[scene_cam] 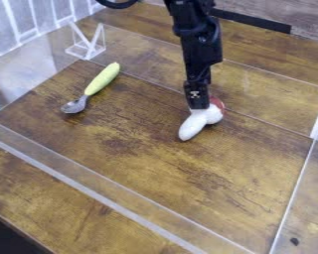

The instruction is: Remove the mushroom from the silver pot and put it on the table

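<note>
Gripper pointing down (closed), holding mushroom

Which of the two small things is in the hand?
The mushroom, white with a reddish cap, is held in the closed hand; the yellow-handled spoon lies far left.

A black arm is seen, built of chunky, blocky segments above the mushroom. A slim black gripper is carried at its end, marked with small white cross-like markings just above the mushroom's cap.
</note>
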{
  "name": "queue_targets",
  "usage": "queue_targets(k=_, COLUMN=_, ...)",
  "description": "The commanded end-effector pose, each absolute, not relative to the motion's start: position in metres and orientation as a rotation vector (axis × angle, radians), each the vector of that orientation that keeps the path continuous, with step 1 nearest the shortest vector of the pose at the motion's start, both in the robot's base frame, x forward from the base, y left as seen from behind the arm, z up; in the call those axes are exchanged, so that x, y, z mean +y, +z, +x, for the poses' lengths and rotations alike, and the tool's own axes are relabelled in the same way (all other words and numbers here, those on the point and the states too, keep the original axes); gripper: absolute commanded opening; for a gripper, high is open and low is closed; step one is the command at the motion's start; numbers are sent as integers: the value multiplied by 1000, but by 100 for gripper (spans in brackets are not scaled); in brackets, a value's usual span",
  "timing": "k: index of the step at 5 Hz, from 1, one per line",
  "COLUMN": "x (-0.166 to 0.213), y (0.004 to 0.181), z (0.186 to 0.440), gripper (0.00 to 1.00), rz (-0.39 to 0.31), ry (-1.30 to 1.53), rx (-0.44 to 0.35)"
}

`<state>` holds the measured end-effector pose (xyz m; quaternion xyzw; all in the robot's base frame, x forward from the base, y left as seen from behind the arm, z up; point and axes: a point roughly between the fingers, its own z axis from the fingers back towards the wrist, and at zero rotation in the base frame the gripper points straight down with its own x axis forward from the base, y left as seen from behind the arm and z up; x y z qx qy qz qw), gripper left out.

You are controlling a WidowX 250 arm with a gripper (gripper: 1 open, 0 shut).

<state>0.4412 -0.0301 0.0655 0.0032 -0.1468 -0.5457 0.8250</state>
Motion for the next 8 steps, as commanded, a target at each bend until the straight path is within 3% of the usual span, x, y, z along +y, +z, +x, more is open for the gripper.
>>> queue_targets(k=1, x=-28, y=110, z=446, gripper=100, rz=74, ry=-1111, rx=-432)
queue_targets(k=4, x=-66, y=97, z=441, gripper=100, rz=41, ry=-1005, rx=-456)
queue_targets(k=6, x=-61, y=101, z=441, gripper=100, rz=26, ry=-1035, rx=-482)
queue_targets(k=8, x=-48, y=119, z=451, gripper=100, rz=14, ry=-1097, rx=-502)
